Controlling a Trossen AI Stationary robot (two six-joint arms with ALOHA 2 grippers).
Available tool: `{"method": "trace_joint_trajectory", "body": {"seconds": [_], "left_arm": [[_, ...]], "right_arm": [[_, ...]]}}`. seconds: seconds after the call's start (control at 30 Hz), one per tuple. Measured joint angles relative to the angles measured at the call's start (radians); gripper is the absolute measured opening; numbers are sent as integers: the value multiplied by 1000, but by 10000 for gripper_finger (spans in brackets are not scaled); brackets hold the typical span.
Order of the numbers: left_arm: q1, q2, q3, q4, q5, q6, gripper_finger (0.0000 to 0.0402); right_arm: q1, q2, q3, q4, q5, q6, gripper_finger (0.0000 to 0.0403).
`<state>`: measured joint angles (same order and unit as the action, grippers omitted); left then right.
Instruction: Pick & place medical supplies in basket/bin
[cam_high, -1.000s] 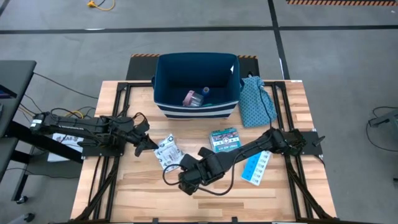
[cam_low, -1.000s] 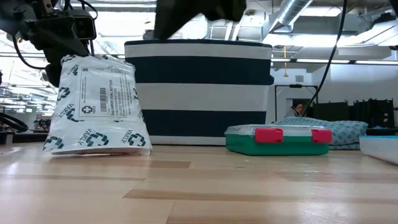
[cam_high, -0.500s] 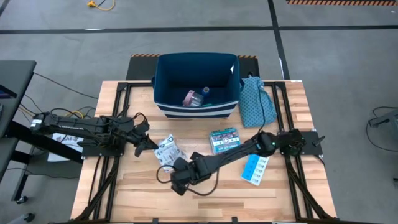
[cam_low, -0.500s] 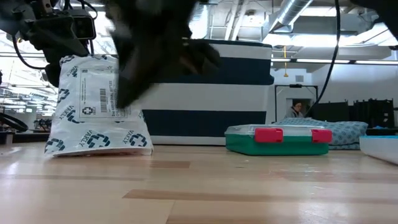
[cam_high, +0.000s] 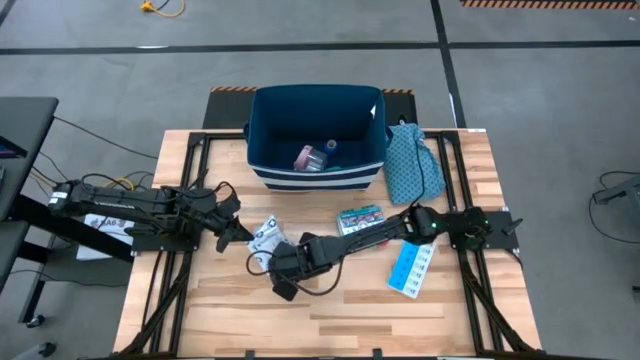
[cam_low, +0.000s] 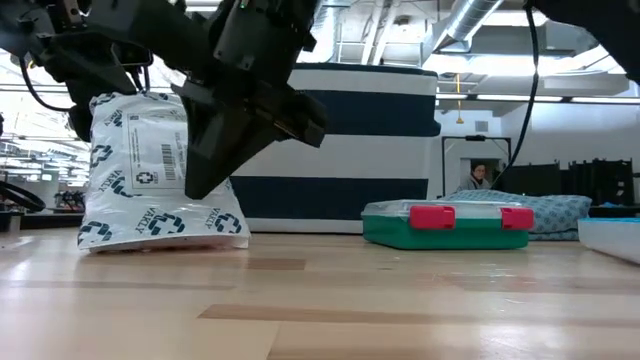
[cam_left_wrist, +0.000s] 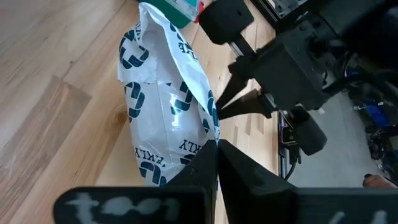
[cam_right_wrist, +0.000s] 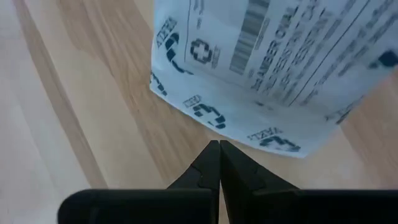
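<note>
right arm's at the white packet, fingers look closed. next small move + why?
Probably open the right gripper before going further in. Its fingers are pressed together, pointing at the lower edge of the white packet, so it cannot take hold yet. The left gripper, also shut, sits at the packet's other edge, and the navy bin is behind.
</note>
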<state>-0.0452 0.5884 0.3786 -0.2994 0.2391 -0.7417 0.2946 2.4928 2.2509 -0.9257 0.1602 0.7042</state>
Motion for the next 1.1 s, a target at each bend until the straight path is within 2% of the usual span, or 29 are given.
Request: {"method": "trace_joint_trajectory", "body": {"seconds": [0.2, 0.33, 0.53, 0.83, 1.1], "left_arm": [[0, 0, 0, -1, 6, 0, 0], [0, 0, 0, 0, 11, -1, 0], [0, 0, 0, -2, 31, 0, 0], [0, 2, 0, -5, 67, 1, 0], [-1, 73, 0, 9, 104, -4, 0]], "right_arm": [[-18, 46, -2, -45, -61, -9, 0], [-15, 76, 3, -2, -108, -6, 0], [-8, 78, 2, 10, -48, -6, 0], [-54, 83, 0, 82, -23, -26, 0], [-95, 85, -1, 121, -22, -49, 0]]}}
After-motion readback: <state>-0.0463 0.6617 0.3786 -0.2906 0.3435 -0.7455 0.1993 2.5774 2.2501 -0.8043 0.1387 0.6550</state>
